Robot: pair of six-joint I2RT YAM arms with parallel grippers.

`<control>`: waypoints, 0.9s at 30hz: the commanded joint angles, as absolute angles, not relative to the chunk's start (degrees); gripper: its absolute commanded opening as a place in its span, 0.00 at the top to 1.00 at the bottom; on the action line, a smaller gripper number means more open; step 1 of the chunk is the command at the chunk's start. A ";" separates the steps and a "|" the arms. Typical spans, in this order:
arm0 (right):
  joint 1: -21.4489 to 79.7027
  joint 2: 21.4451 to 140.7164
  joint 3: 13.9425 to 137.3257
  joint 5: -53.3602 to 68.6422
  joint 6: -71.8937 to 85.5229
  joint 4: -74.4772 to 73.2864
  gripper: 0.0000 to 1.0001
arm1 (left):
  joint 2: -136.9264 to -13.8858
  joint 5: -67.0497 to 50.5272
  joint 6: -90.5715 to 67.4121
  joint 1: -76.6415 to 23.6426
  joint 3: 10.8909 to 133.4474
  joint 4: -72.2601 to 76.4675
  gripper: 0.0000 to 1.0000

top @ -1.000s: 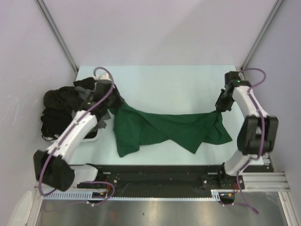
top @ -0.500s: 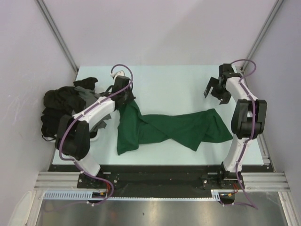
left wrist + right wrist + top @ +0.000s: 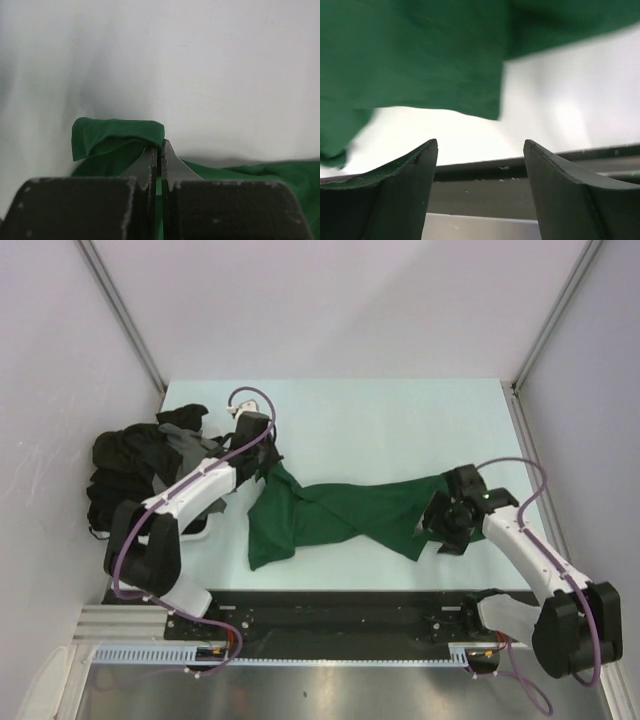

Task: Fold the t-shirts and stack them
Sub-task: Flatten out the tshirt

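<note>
The dark green t-shirt (image 3: 350,512) lies crumpled in a long band across the middle of the table. My left gripper (image 3: 268,454) is shut on its far left corner, and in the left wrist view green cloth (image 3: 116,134) bulges out from between the closed fingers of that gripper (image 3: 159,146). Over the shirt's right end my right gripper (image 3: 437,526) hangs open. In its own view the right gripper (image 3: 480,146) has nothing between the fingers, and the green shirt (image 3: 420,55) lies beyond them. The black and dark grey t-shirts (image 3: 135,468) sit in a heap at the table's left edge.
The pale table (image 3: 380,420) is walled in by grey panels at the back and sides. A black rail (image 3: 330,610) runs along the near edge and shows as a dark strip (image 3: 480,172) just past the right fingers.
The right gripper has let go of the shirt's right end, opened, and swung from the far right corner to the near side. That end dropped flat. The left gripper lowered its corner.
</note>
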State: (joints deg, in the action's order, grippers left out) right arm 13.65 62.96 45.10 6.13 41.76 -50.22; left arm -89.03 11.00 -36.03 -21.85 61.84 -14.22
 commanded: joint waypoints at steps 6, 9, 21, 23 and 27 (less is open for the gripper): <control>19.51 69.86 37.27 4.57 51.51 -42.91 0.32 | -84.11 13.09 -37.88 -22.24 58.18 -13.36 1.00; 20.21 71.80 37.09 5.62 51.68 -40.70 0.35 | -84.11 13.53 -37.97 -22.24 58.53 -14.32 1.00; 22.23 75.31 34.36 2.73 52.56 -34.19 0.54 | -84.20 14.24 -36.57 -22.24 59.06 -15.82 1.00; 22.67 76.28 34.98 2.02 51.95 -34.45 0.55 | -84.20 14.41 -36.13 -22.24 59.24 -15.65 1.00; 23.38 79.53 35.68 0.62 50.63 -34.19 0.58 | -84.64 14.50 -36.21 -22.24 59.50 -15.73 1.00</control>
